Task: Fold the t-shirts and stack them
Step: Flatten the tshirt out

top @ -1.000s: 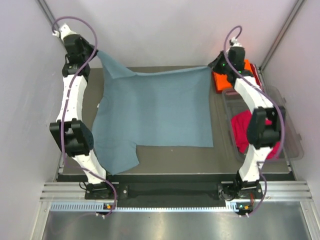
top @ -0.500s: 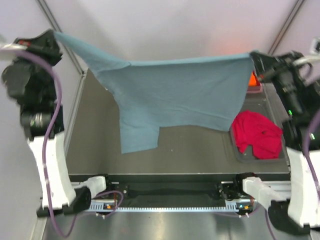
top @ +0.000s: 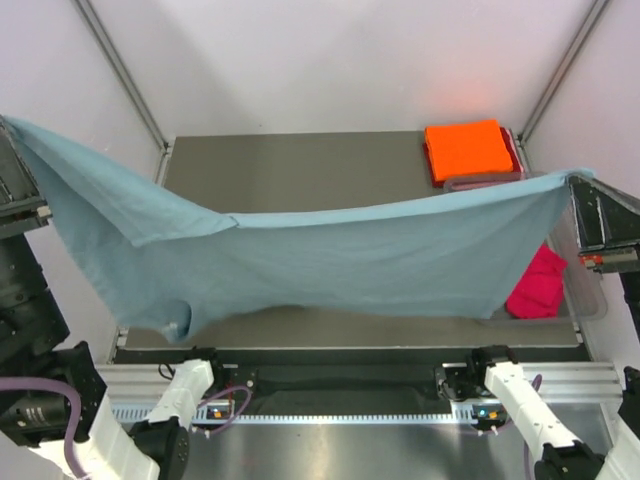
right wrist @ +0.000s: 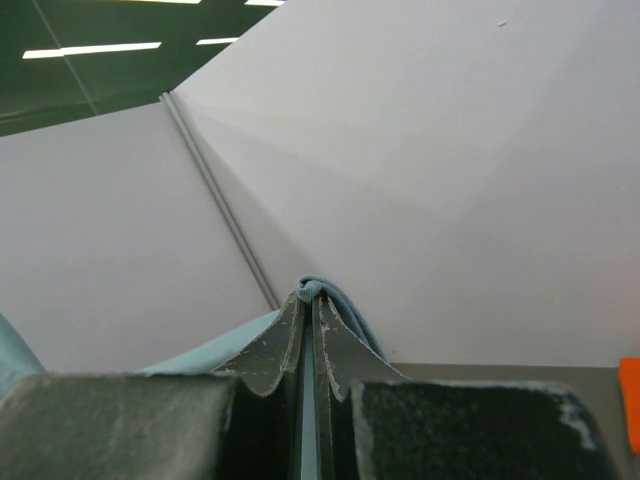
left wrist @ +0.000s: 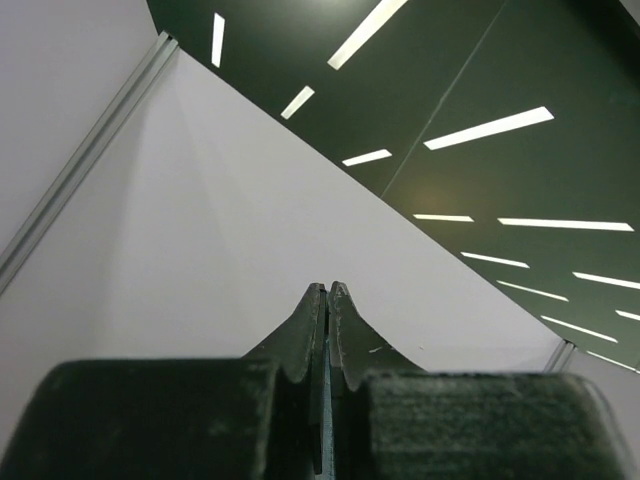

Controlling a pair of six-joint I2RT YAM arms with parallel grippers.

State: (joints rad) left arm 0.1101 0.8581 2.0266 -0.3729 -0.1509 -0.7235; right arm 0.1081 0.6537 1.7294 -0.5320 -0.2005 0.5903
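Note:
The grey-blue t-shirt [top: 330, 255] hangs in the air above the table, stretched wide between both grippers, with one sleeve [top: 165, 310] drooping at its lower left. My left gripper [top: 10, 130] is shut on its left corner, and a thin blue strip [left wrist: 327, 420] shows between the pressed fingers [left wrist: 312, 320]. My right gripper [top: 578, 182] is shut on the right corner, with blue cloth [right wrist: 335, 293] bunched over its tips [right wrist: 310, 297]. The orange t-shirt [top: 465, 150] lies folded at the back right. The red t-shirt [top: 540, 285] lies crumpled, partly hidden behind the hanging one.
The red shirt sits in a clear plastic tub [top: 592, 300] at the table's right side. The dark table [top: 300, 170] is walled by pale panels and metal corner posts [top: 120, 70]. Both arm bases stand at the near edge [top: 340, 385].
Both arms have swung up and toward the camera, lifting the grey-blue shirt off the table. It now hangs stretched wider and closer, with both grips unchanged.

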